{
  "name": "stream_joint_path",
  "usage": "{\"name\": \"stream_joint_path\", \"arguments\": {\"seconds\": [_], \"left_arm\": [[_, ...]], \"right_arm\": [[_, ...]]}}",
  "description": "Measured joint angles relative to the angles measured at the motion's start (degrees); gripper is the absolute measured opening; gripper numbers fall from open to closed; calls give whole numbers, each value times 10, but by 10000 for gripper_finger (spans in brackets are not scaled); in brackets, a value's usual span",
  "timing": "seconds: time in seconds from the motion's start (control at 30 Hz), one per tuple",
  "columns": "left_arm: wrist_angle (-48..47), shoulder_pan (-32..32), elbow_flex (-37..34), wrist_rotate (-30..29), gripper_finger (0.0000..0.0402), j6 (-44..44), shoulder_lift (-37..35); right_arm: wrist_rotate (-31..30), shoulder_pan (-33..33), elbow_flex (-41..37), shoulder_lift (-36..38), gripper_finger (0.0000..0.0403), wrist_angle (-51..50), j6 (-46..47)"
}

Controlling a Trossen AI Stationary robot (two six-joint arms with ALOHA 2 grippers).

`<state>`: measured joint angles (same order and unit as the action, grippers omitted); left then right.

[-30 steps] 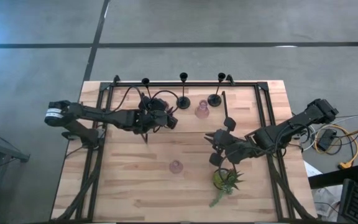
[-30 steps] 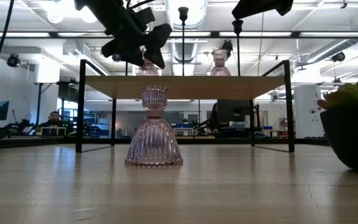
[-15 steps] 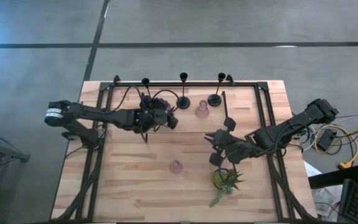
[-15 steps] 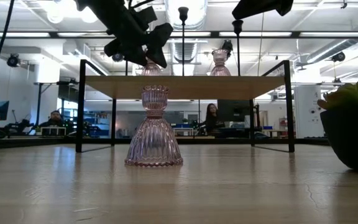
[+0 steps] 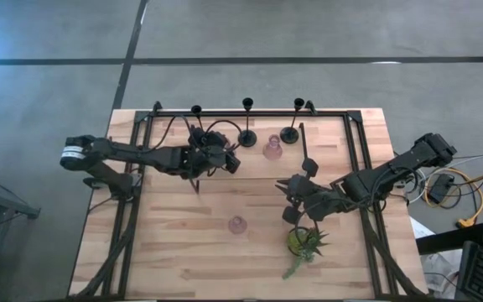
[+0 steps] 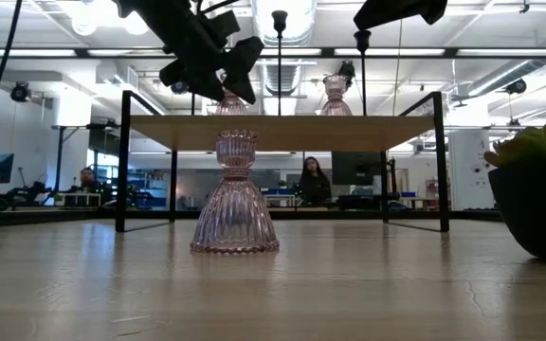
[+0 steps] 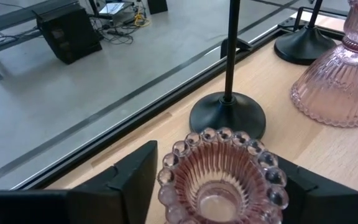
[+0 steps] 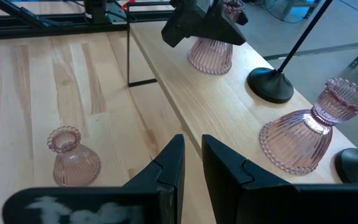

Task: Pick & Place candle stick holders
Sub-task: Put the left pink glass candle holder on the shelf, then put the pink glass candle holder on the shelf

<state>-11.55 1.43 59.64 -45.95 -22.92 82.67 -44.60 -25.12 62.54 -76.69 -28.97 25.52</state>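
- In the left wrist view we see only the beaded rim of the pink glass holder (image 7: 224,171); its body is cut off.
- The black stem (image 7: 232,46) leaves that picture's edge.
- The potted plant (image 6: 538,194) is cropped in the low view.

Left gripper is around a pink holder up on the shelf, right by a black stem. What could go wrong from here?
1. The left gripper brackets the pink holder close to a black stem's base; swinging sideways could topple that slim stem.
2. A second pink holder stands just beyond, so a wide retreat might clip it.
3. The right gripper waits near the shelf edge, with the potted plant beside that arm.
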Motion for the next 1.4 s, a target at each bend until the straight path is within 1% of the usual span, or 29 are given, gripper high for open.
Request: {"name": "stream_joint_path", "arguments": {"seconds": [0.17, 0.27, 0.77, 1.0, 1.2, 1.4], "left_arm": [[0, 0, 0, 9, 273, 0, 0], [0, 0, 0, 20, 286, -1, 0], [0, -3, 22, 19, 285, 11, -3], [-40, -5, 39, -6, 285, 17, -4], [-50, -17, 57, -10, 285, 18, -5], [-59, -39, 72, -32, 285, 34, -8]], "right_arm": [[0, 0, 0, 0, 48, 1, 0], [0, 0, 0, 0, 48, 1, 0], [0, 0, -7, 0, 48, 6, 0], [0, 0, -7, 0, 48, 6, 0], [0, 0, -7, 0, 48, 5, 0], [0, 0, -7, 0, 48, 5, 0]]}}
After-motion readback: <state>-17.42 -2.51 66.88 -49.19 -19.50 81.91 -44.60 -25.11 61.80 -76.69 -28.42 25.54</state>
